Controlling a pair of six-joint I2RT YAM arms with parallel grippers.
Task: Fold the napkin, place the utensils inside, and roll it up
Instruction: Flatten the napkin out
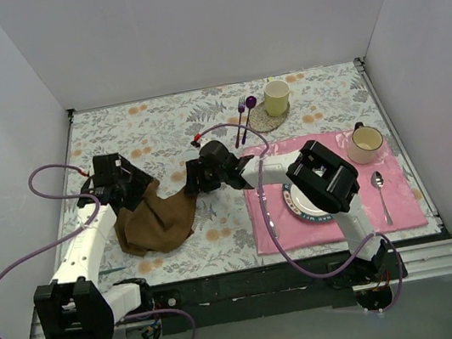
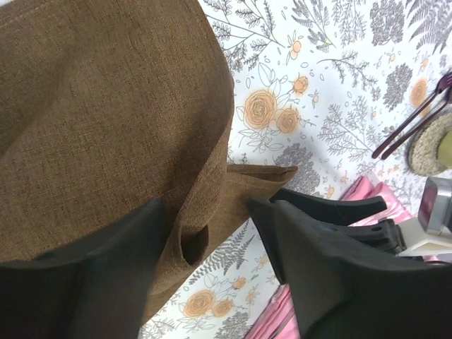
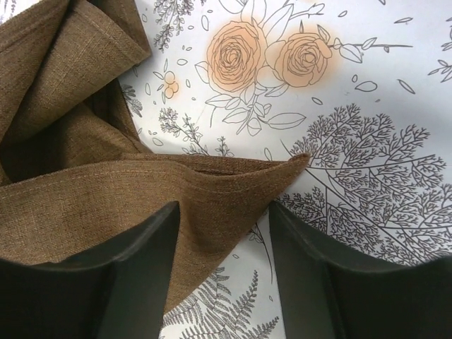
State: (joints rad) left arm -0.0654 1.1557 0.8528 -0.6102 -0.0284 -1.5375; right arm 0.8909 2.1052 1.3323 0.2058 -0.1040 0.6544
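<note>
The dark brown napkin (image 1: pixel 157 221) lies bunched on the floral tablecloth at the left. My left gripper (image 1: pixel 138 192) stands open over its upper left part; in the left wrist view a folded edge of the napkin (image 2: pixel 106 120) runs between the spread fingers of the left gripper (image 2: pixel 206 212). My right gripper (image 1: pixel 191 181) is open at the napkin's right corner, and that pointed napkin corner (image 3: pixel 233 180) lies between the fingers of the right gripper (image 3: pixel 224 212). A purple fork and spoon (image 1: pixel 245 113) lie at the back. A silver spoon (image 1: pixel 379 185) rests on the pink placemat (image 1: pixel 403 202).
A plate (image 1: pixel 304 202) sits on the placemat, partly under the right arm. A yellow cup (image 1: pixel 276 95) stands on a woven coaster at the back. A cream mug (image 1: pixel 365 143) stands at the mat's far right corner. White walls close in three sides.
</note>
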